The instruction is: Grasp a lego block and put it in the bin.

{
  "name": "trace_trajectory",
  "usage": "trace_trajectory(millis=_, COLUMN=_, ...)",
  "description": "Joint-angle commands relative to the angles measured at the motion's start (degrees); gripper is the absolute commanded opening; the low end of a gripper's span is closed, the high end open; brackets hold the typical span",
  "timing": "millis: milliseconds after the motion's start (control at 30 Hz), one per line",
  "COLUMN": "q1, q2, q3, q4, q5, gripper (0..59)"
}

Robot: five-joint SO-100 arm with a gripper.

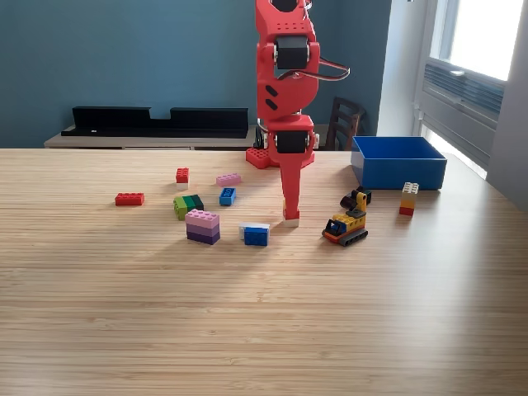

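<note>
My red gripper point(290, 213) points straight down near the middle of the table. Its fingers form one narrow wedge, still open but closing on a small white lego block point(291, 221) that rests on the tabletop. The blue bin point(399, 162) stands at the back on the exterior view's right, well apart from the gripper. Other lego blocks lie to the left: a blue and white one point(256, 233), a pink and purple stack point(202, 226), a green one point(188, 204), a small blue one point(228, 195), a pink one point(228, 179) and two red ones point(129, 199) point(182, 175).
A yellow toy digger point(347, 221) sits just right of the gripper. A small stack of white, yellow and red bricks point(408, 199) stands in front of the bin. The arm's red base point(268, 157) is behind the gripper. A dark chair point(345, 122) stands past the table's far edge.
</note>
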Motion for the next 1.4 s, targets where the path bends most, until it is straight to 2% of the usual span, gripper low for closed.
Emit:
trace_trajectory(millis=33, q1=-0.1, q2=-2.1, q3=-5.1, q4=-0.5, q5=0.6, gripper=30.8)
trace_trajectory(millis=400, q1=-0.2, q2=-4.6, q3=-6.3, q4=-1.0, q5=-0.3, gripper=29.9)
trace_trajectory(millis=433, q1=-0.2, q2=-4.6, q3=-6.4, q4=-1.0, q5=-0.3, gripper=28.7)
trace_trajectory(millis=533, q1=-0.2, q2=-4.6, q3=-7.2, q4=-1.0, q5=0.1, gripper=15.6)
trace_trajectory(millis=600, q1=-0.4, q2=-4.7, q3=-7.8, q4=-1.1, q5=0.4, gripper=12.0)
trace_trajectory(millis=767, q1=-0.6, q2=-4.7, q3=-7.9, q4=-1.5, q5=0.9, gripper=6.9)
trace_trajectory(millis=1100, q1=-1.0, q2=-4.7, q3=-7.0, q4=-2.9, q5=1.9, gripper=3.5)
trace_trajectory(millis=1267, q1=-1.8, q2=-4.6, q3=-8.1, q4=1.6, q5=1.8, gripper=1.8)
trace_trajectory(millis=1400, q1=-4.5, q2=-3.7, q3=-12.4, q4=9.1, q5=2.6, gripper=1.5)
